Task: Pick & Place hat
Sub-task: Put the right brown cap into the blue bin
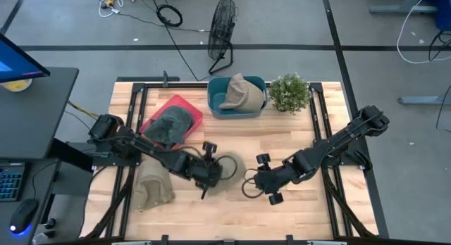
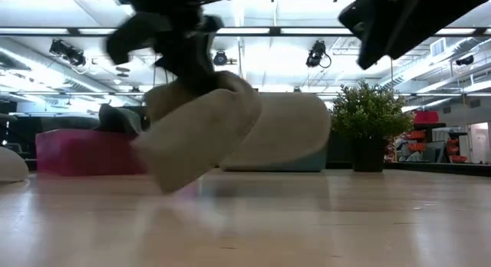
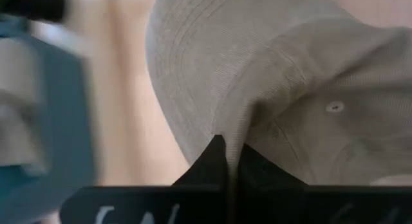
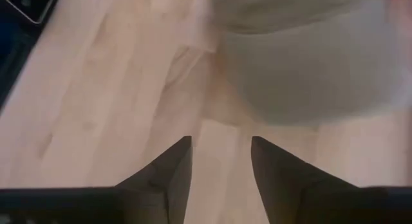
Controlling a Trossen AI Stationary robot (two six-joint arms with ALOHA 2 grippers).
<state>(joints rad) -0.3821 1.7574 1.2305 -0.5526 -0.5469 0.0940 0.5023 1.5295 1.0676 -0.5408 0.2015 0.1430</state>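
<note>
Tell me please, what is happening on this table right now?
The left gripper is shut on a beige hat and holds it lifted above the wooden table, near the middle. The right gripper is open, close beside that hat and not touching it. One more beige hat lies in the blue bin, a dark hat in the red bin, and another hat lies on the table.
</note>
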